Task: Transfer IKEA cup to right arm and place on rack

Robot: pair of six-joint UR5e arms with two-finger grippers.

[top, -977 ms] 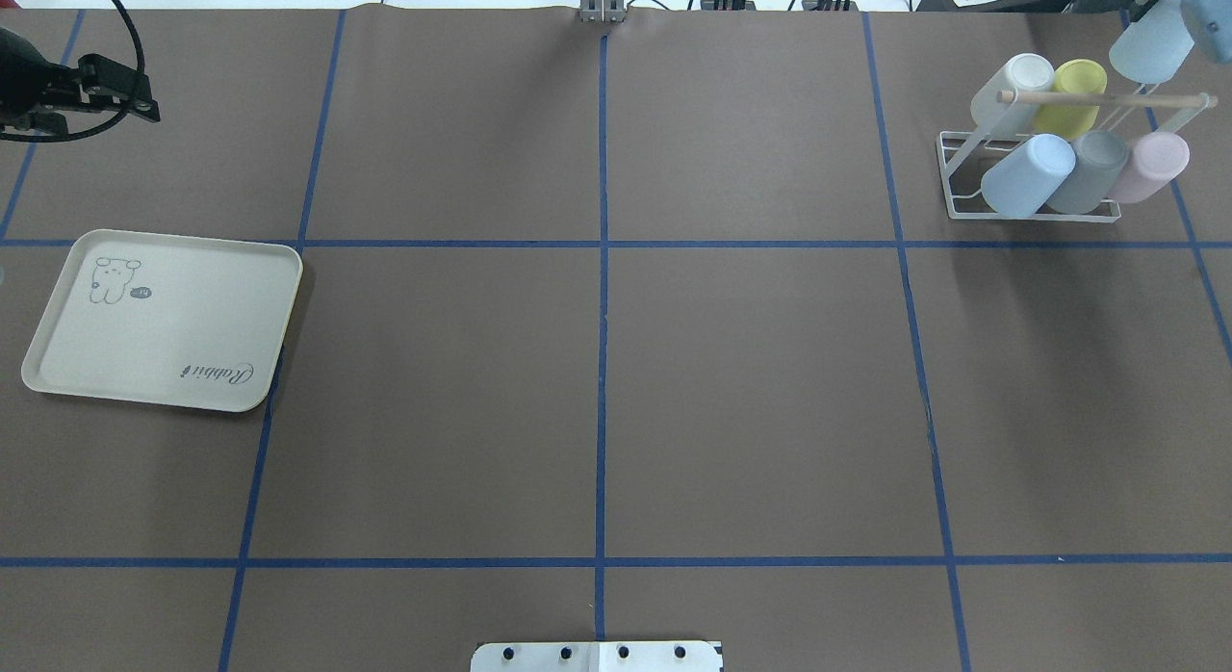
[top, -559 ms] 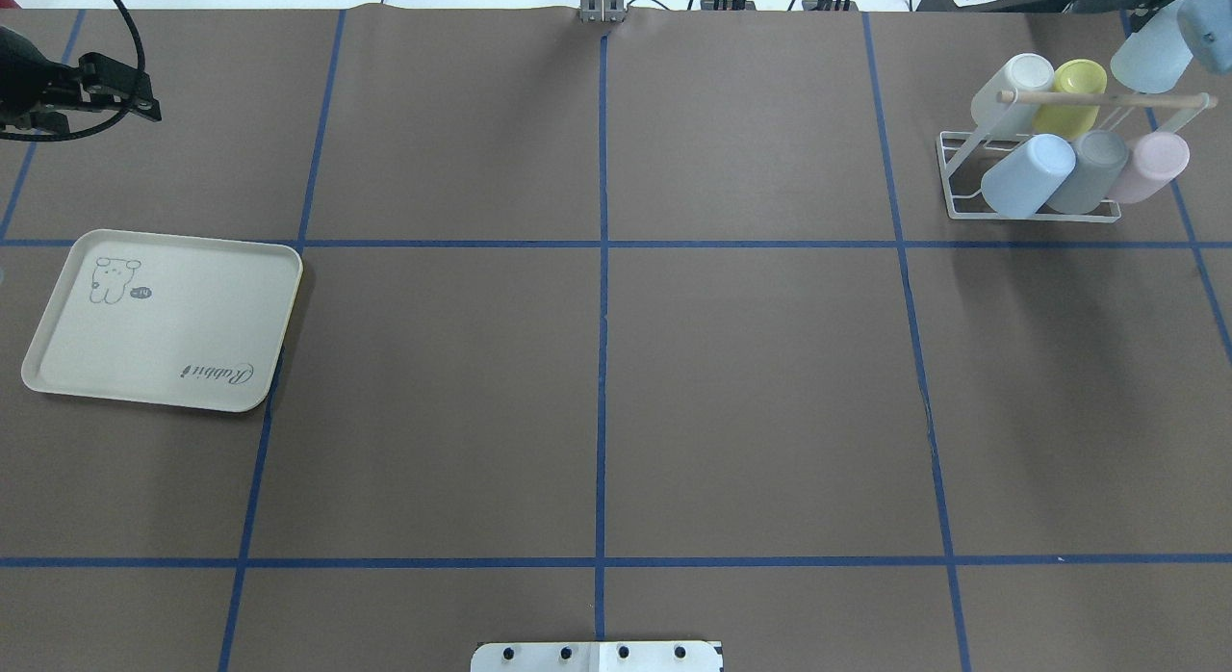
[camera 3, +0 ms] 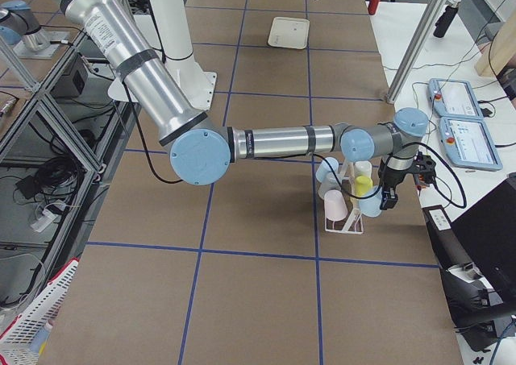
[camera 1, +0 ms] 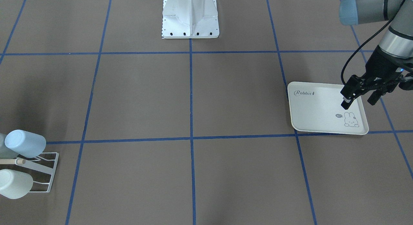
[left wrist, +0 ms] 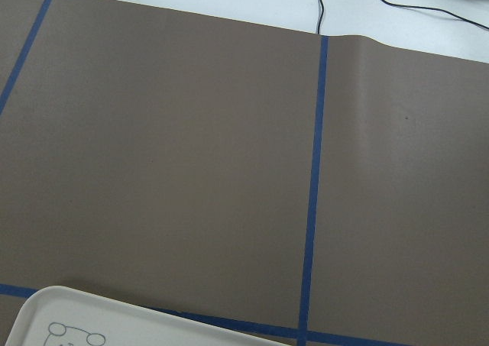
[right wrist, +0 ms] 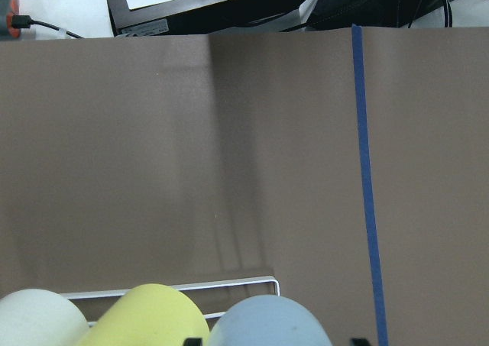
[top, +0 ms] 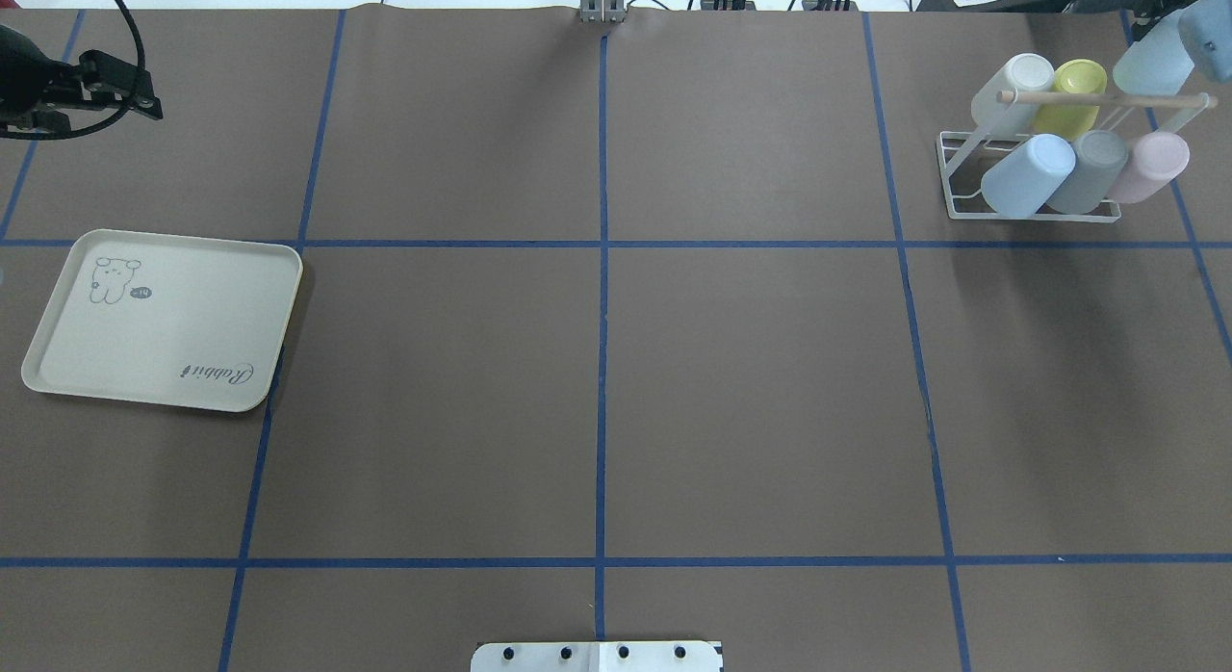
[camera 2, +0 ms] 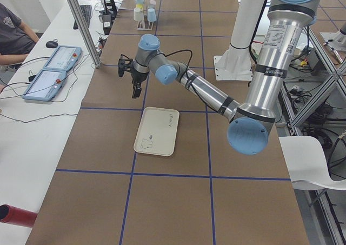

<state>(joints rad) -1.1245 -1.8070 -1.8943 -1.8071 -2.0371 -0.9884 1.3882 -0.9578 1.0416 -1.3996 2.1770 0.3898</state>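
The IKEA cup [top: 1151, 64], pale blue, hangs tilted over the far right corner of the rack [top: 949, 162], just behind its wooden dowel [top: 1107, 98]. My right gripper [camera 3: 385, 197] is shut on it. In the right wrist view the cup [right wrist: 267, 324] fills the bottom edge between the two fingertips, above the rack's wire base [right wrist: 168, 288]. The rack holds white [top: 1013, 92], yellow [top: 1070, 96], blue [top: 1026, 175], grey [top: 1088, 169] and pink [top: 1149, 166] cups. My left gripper [camera 1: 359, 101] stands open with nothing in it, far left, over the tray's edge.
A cream rabbit-print tray [top: 58, 364] lies flat at the left of the table, with nothing on it. Blue tape lines [top: 603, 268] divide the brown table cover. The robot's white base plate [camera 1: 190, 15] sits at the near middle edge.
The right arm has brought the pale blue cup down closer to the rack's dowel. The left gripper has stayed where it was, still open.
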